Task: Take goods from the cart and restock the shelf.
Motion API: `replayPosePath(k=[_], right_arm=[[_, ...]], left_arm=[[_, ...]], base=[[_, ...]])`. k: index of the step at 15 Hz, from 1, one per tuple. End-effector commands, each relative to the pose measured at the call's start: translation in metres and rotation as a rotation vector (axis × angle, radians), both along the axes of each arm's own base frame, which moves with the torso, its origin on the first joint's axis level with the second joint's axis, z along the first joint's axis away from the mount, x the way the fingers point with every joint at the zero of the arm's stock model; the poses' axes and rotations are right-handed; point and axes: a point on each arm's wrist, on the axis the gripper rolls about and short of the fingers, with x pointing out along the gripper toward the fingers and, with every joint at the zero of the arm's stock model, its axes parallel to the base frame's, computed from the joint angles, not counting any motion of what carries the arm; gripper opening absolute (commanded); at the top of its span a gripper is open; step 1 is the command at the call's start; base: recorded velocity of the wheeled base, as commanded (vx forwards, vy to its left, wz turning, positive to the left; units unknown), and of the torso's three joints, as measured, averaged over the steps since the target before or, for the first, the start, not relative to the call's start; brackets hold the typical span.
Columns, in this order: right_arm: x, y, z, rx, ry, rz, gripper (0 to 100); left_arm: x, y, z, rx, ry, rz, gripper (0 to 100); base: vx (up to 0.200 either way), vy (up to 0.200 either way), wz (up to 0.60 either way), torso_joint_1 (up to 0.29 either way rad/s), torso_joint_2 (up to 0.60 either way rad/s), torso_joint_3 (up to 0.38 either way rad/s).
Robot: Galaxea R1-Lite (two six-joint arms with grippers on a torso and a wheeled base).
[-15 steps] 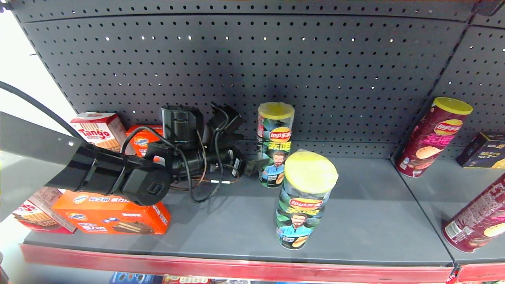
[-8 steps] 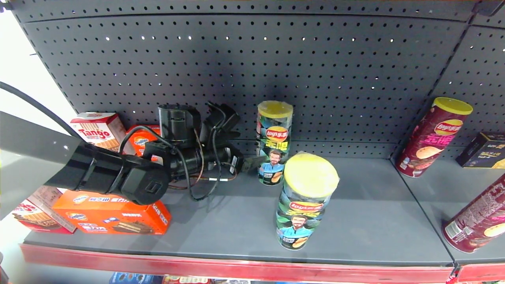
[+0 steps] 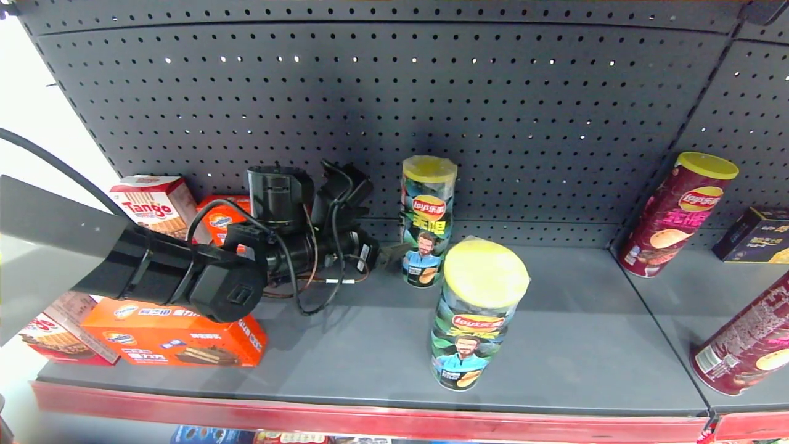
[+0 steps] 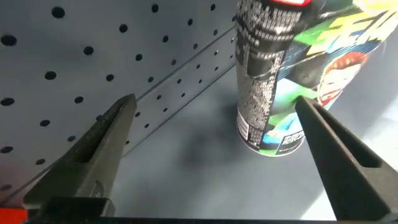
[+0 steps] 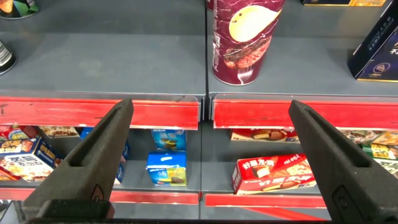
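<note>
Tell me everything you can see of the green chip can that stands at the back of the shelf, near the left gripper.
The rear can is a tall round tube, seemingly cardboard, with a yellow lid that looks plastic. Its wrap is green and black, with a red and yellow logo and a man's picture. It stands upright on the grey shelf, close to the perforated back panel, apart from the matching front can. The open left gripper is beside its lower part; contact cannot be judged.
</note>
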Motion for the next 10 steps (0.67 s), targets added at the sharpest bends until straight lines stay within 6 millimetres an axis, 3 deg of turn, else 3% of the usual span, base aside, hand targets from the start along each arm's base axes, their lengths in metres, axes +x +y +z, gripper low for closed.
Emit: replayPosePath(k=[1,5,7,10], right_arm=[[0.000,0.000,0.000,0.000,0.001,0.001,100],[0.000,0.000,0.000,0.000,0.001,0.001,100],[0.000,0.000,0.000,0.000,0.001,0.001,100],[0.000,0.000,0.000,0.000,0.001,0.001,100]], left_arm=[[-0.006,0.009,-0.001,0.019,0.009,0.036,100],[-0.020,0.019,0.005,0.049,-0.006,0.110,100],[-0.018,0.019,0.010,0.043,-0.041,0.154,100],[-0.013,0.015,0.003,0.049,-0.050,0.193,100]], base=[[0.000,0.000,0.00,0.000,0.00,0.000],[0.000,0.000,0.00,0.000,0.00,0.000],[0.000,0.000,0.00,0.000,0.00,0.000],[0.000,0.000,0.00,0.000,0.00,0.000]])
